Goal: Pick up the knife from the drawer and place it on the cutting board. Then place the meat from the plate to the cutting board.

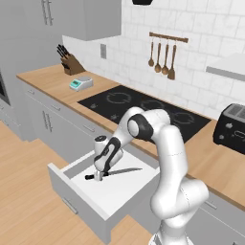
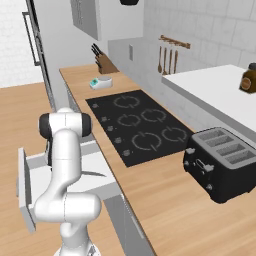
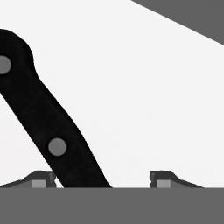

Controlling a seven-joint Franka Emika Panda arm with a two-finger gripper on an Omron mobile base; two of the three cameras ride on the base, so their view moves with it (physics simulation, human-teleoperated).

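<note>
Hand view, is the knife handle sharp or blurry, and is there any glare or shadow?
Hand view: knife handle crisp-edged, flat black, no glare, no shadow on the drawer floor. Left base view: soft and slightly blurred; gripper low over the handle.

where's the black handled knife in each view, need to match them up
Left base view: the slim black-handled, silver-bladed knife lies on the floor of the open white drawer, lower centre, under the tool.
Right base view: its blade tip pokes out right of the white arm, centre left.
Hand view: its riveted black handle runs diagonally down the left side.
Shared landmark: the drawer's white floor.
</note>
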